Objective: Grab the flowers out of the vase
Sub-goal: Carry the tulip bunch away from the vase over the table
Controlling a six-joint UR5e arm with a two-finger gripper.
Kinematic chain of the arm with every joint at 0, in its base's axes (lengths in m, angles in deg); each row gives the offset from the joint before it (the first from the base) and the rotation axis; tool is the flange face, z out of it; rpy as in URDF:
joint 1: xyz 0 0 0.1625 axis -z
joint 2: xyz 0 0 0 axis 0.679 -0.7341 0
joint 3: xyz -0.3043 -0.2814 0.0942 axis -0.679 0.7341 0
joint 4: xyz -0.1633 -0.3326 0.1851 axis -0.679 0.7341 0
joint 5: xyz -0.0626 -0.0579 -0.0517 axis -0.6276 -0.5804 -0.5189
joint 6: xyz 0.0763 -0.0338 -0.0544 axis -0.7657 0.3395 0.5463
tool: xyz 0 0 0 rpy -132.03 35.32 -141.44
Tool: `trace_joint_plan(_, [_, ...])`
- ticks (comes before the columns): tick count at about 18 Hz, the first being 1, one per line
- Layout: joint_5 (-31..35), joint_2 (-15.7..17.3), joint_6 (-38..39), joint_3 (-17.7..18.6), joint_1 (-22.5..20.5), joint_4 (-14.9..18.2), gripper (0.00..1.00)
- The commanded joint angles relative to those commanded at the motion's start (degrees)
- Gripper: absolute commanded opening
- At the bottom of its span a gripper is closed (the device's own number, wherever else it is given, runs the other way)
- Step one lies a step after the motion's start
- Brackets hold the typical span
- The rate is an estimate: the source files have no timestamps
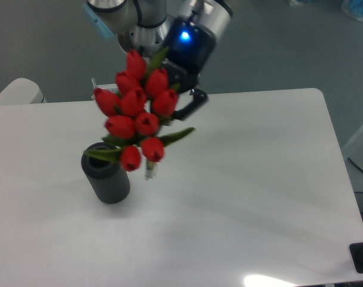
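One bunch of flowers and one vase are in view, with a single gripper above them. The bunch holds about nine closed red tulip buds, packed in a tilted cluster, with a few pointed green leaves jutting out to the sides and a pale stem end showing at the bottom. It hangs in the air, clear of the vase, its stem end just to the right of the vase's mouth and above the white table. The gripper's dark fingers are closed on the flowers behind the buds, which hide most of the grasp; a blue light glows on its body. The vase is a short, dark grey ribbed cylinder standing upright on the table's left part.
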Motion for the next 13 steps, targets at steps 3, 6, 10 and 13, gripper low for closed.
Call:
trace_joint_plan(3, [0.70, -0.70, -5.28, 0.96, -0.44, 0.61, 0.45])
trace_joint_plan(6, [0.79, -0.88, -9.40, 2.55, -1.76, 0.62, 0.45])
trace_joint_plan(10, [2.11, -2.02, -13.37, 4.39, -2.11, 0.62, 0.45])
trace_joint_plan(13, [4.30, -2.64, -15.13, 4.84, -1.94, 0.62, 0.45])
